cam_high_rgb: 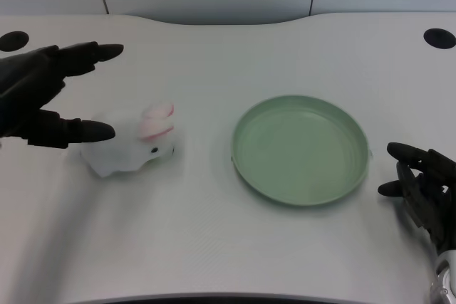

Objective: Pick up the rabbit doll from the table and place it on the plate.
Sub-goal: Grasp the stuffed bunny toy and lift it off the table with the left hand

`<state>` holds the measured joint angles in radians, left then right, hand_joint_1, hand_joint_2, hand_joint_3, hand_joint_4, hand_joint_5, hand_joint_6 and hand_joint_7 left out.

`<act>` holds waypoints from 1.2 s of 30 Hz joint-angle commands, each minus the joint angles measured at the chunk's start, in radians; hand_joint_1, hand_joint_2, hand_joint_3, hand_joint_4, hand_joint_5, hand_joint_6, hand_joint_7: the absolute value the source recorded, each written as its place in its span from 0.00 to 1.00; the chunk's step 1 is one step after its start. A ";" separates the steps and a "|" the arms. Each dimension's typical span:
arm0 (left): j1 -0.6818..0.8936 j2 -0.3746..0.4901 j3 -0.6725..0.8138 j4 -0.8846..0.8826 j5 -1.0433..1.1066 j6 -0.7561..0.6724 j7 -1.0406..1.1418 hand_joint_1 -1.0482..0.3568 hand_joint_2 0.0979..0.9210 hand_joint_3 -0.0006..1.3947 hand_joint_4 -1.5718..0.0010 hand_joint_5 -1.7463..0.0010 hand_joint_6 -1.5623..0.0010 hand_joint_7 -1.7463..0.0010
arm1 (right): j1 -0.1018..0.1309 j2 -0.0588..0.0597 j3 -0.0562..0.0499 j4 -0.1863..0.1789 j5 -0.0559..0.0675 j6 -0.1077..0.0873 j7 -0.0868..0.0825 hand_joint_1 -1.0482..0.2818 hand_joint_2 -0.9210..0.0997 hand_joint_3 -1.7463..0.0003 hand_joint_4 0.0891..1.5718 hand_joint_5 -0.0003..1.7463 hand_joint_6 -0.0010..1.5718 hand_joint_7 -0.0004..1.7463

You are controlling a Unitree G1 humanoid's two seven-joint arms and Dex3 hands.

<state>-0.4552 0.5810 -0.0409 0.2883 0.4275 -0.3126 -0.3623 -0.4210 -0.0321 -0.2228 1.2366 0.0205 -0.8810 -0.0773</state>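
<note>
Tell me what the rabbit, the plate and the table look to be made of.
Rabbit: seemingly soft plush, white with pink ears; its outline looks fuzzy and rounded.
Plate: probably plastic, pale green, smooth and matte with faint concentric rings.
Table: hard white surface, likely laminate, with a slight sheen.

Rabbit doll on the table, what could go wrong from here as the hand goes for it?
The left hand is open beside the rabbit doll, its lower finger close to the doll's back. A closing push might slide the soft doll away instead of gripping it. Carrying it low toward the green plate could catch the raised rim and shift the plate.
</note>
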 commanded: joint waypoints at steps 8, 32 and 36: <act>-0.256 -0.047 -0.279 0.336 0.231 0.057 0.014 0.00 1.00 0.07 1.00 0.99 0.96 1.00 | 0.014 -0.014 -0.002 -0.009 -0.003 -0.011 -0.008 0.47 0.00 0.82 0.54 0.58 0.61 0.18; -0.541 -0.280 -0.533 0.994 0.333 0.108 0.110 0.00 0.96 0.01 1.00 1.00 1.00 1.00 | 0.060 0.009 -0.013 -0.041 0.020 -0.056 0.024 0.46 0.00 0.82 0.56 0.59 0.60 0.19; -0.541 -0.290 -0.552 1.010 0.336 0.113 0.130 0.00 0.95 0.00 1.00 1.00 1.00 1.00 | 0.063 0.009 -0.013 -0.044 0.021 -0.057 0.030 0.46 0.00 0.82 0.55 0.59 0.59 0.19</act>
<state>-0.9968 0.2849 -0.5832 1.2799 0.7547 -0.2061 -0.2379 -0.3751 -0.0130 -0.2264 1.2051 0.0258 -0.9242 -0.0492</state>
